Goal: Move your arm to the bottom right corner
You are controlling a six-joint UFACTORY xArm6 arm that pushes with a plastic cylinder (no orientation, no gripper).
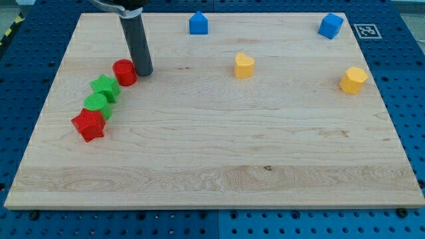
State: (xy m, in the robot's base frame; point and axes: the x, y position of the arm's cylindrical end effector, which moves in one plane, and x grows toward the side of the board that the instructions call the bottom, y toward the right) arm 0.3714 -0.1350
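Note:
My dark rod comes down from the view's top left, and my tip [144, 72] rests on the wooden board [219, 166], touching or almost touching the right side of a red cylinder [124, 72]. Below and left of it lie a green star [105, 87], a green cylinder [97, 103] and a red star [88, 125], in a slanted row. The tip is far from the board's bottom right corner [413, 199].
A blue pentagon-like block [198, 23] sits at the top centre and a blue block [330, 25] at the top right. A yellow heart [244, 66] lies right of centre and a yellow hexagon [352, 79] near the right edge. A blue pegboard surrounds the board.

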